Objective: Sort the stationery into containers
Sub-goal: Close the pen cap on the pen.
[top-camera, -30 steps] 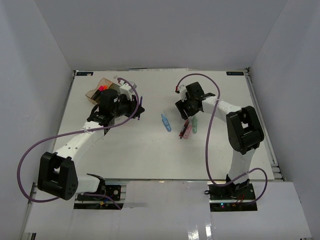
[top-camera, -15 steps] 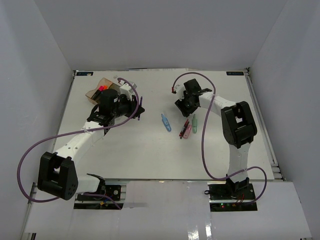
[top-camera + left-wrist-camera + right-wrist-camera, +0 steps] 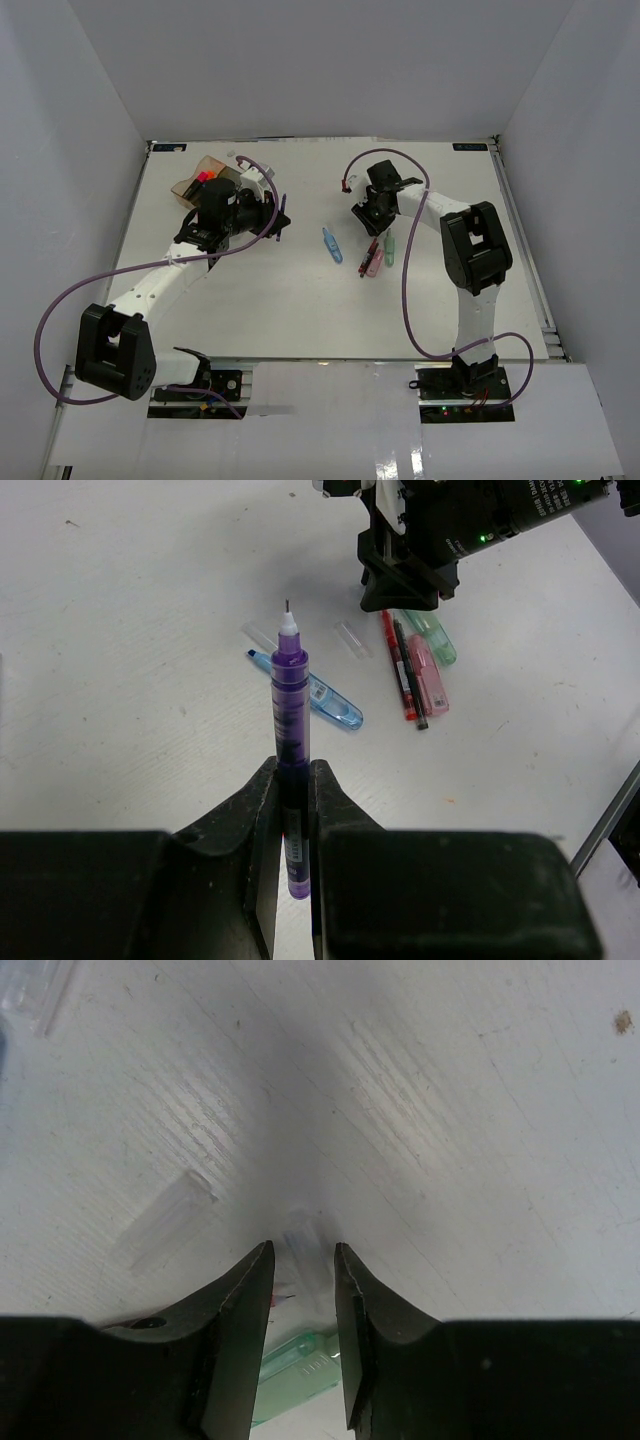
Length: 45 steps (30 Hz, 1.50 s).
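My left gripper [image 3: 292, 768] is shut on a thin purple pen [image 3: 289, 695], uncapped, with its tip pointing away; in the top view this gripper [image 3: 274, 216] is left of centre. My right gripper [image 3: 302, 1252] is open and low over the table, with a small clear pen cap [image 3: 304, 1234] lying between its fingers. In the left wrist view a blue highlighter [image 3: 322, 697], a red pen [image 3: 395, 665], a thin black pen [image 3: 409, 675], a pink highlighter [image 3: 430, 680] and a mint highlighter [image 3: 437, 637] lie just below the right gripper [image 3: 400, 598]. The amber container [image 3: 203, 170] is at the back left.
A second clear cap [image 3: 163, 1218] lies left of the right fingers, and another cap [image 3: 258, 633] lies near the blue highlighter. A pink-red item [image 3: 203, 177] sticks up from the container. The table's back edge and walls are close behind the container.
The right arm has drawn in and its gripper has shifted slightly left and back, down over the clear cap. The left arm with the purple pen has not moved.
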{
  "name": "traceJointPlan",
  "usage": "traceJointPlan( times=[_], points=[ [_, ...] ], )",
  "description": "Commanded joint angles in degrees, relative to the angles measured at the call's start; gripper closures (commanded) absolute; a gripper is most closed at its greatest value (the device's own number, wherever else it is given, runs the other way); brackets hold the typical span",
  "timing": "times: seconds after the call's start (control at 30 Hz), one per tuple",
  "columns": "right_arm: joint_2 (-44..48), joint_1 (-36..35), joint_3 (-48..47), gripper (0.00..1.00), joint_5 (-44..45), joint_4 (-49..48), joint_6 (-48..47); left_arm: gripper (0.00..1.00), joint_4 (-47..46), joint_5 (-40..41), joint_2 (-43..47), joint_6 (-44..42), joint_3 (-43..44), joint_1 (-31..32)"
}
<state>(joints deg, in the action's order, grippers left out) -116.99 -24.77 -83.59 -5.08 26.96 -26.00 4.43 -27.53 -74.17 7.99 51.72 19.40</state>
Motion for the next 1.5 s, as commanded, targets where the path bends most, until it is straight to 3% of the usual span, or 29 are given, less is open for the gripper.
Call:
traceJointPlan(
  times=[0.0,0.13,0.43,0.47,0.7,0.9,1.03,1.33,1.47],
  points=[
    [-1.75,0.08,-1.83,0.63,-1.07,1.78,-1.86,0.94,0.06,-1.30,2.19,-0.61,0.31,0.11],
    [-2.89,0.08,-3.51,0.62,-0.19,3.27,-2.83,0.94,0.23,-1.21,2.19,-0.61,0.31,0.20],
    [-3.16,0.08,-6.75,0.86,1.74,3.97,-3.27,0.94,0.23,-1.65,2.45,-0.69,0.31,0.11],
    [-3.07,0.08,-7.28,0.92,1.74,4.15,-3.18,0.94,0.23,-1.74,2.54,-0.69,0.31,0.11],
    [6.57,-0.36,-10.72,0.92,-3.79,1.97,2.95,0.94,-1.43,-4.72,3.50,0.45,-0.13,0.11],
    [22.14,-8.95,-2.47,0.92,3.40,-14.89,10.68,0.94,-6.96,-11.22,6.22,3.08,-2.06,0.11],
    [31.09,-12.75,4.21,0.92,1.67,-26.15,17.81,0.92,-10.57,-15.09,7.46,4.93,-3.74,0.20],
    [39.99,-18.73,14.33,0.92,-4.84,-53.82,29.33,0.92,-21.38,-25.02,10.19,11.07,-7.69,0.29],
    [40.08,-19.26,14.25,0.92,-7.66,-58.51,33.28,0.93,-24.99,-27.14,9.66,12.93,-8.57,0.29]
  ],
)
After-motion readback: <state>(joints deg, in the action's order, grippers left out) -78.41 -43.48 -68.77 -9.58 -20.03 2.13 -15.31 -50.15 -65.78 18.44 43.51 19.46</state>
